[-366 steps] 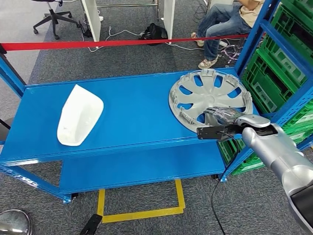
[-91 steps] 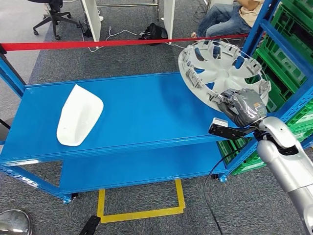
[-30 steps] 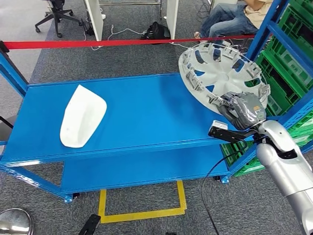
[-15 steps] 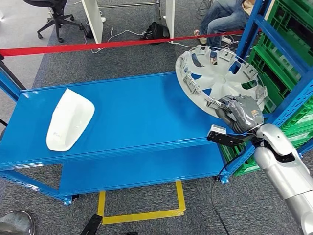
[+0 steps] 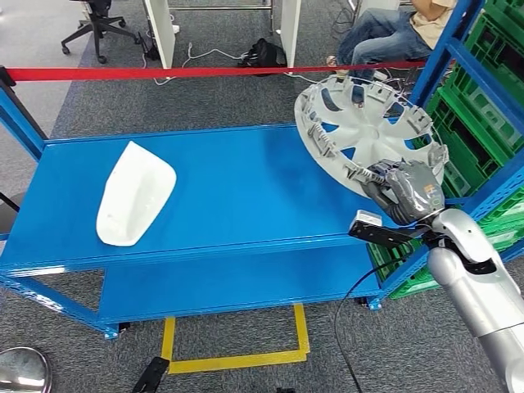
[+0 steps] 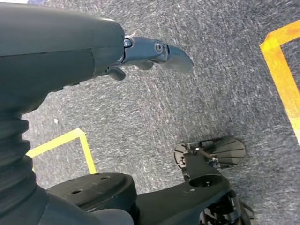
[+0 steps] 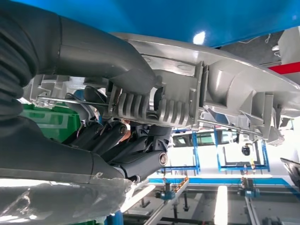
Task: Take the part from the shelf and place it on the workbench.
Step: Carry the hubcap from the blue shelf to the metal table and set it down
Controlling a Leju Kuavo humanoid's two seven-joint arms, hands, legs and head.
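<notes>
A grey wheel cover (image 5: 364, 131) hangs tilted above the right end of the blue shelf (image 5: 235, 188), clear of its top. My right hand (image 5: 404, 190) grips the cover's near rim. In the right wrist view the thumb (image 7: 106, 56) lies over the ribbed rim (image 7: 169, 105) and the fingers (image 7: 131, 154) curl beneath it. A white moulded part (image 5: 133, 192) lies on the shelf's left side. My left hand (image 6: 155, 51) hangs over the carpet, holding nothing, its fingers apart.
A red barrier tape (image 5: 185, 72) runs behind the shelf. Green crates (image 5: 476, 98) fill a blue rack at the right, close to the cover. A seated person (image 5: 395, 24) is behind the rack. Yellow floor tape (image 5: 237, 352) marks the carpet in front.
Since 12 s ago my right hand has lifted the wheel cover off the shelf and tilted it. Over the last second the camera swayed; the cover stays held up.
</notes>
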